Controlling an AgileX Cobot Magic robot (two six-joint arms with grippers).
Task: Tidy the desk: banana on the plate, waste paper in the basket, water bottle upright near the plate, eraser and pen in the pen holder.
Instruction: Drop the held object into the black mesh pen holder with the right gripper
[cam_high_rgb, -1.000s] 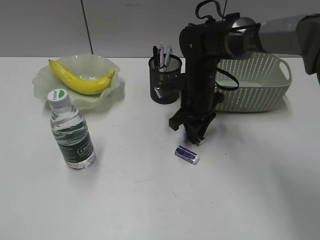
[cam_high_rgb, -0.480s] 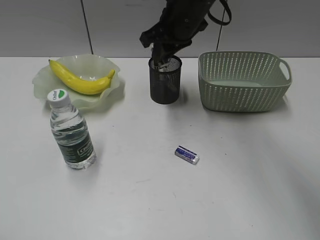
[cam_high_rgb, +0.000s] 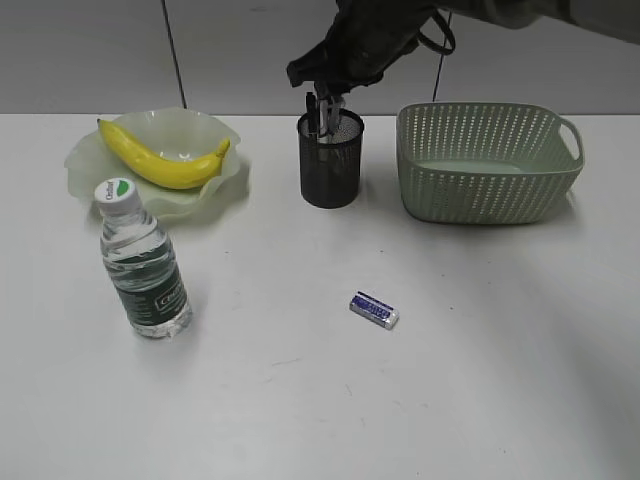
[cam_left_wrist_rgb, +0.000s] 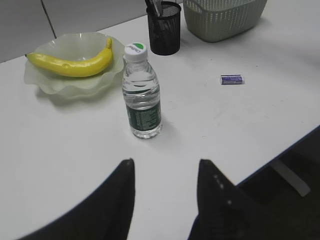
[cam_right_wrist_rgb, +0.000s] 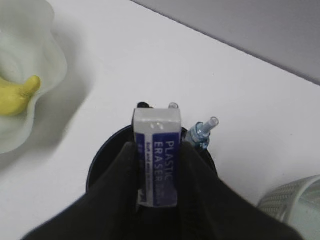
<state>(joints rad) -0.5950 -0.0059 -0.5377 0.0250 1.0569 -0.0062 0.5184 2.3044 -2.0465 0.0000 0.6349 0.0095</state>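
The right gripper (cam_right_wrist_rgb: 156, 165) is pinching an eraser (cam_right_wrist_rgb: 156, 155) between its dark fingers, and the blue sleeve is showing the words "PLASTIC ERASER" in white. It is hanging straight above the open mouth of the black mesh pen holder (cam_high_rgb: 331, 160), where pens (cam_right_wrist_rgb: 204, 132) are poking up. Only the right wrist view is showing this printing and the grip; in the exterior view the right arm is reaching in from the upper right, bent down over the holder, and the eraser itself is too small to make out.

A second eraser (cam_high_rgb: 374, 310) with a purple sleeve is lying on the desk (cam_high_rgb: 480, 360), well apart from the holder; its writing is too small to read. The water bottle (cam_left_wrist_rgb: 142, 95) is standing upright near the plate (cam_high_rgb: 90, 165), its dark green label not legible. The banana (cam_high_rgb: 160, 160) is resting in the plate. The basket (cam_high_rgb: 488, 165) is sitting just right of the holder.

The left gripper (cam_left_wrist_rgb: 165, 172) is hovering high over the desk, its jaws spread and gripping nothing.
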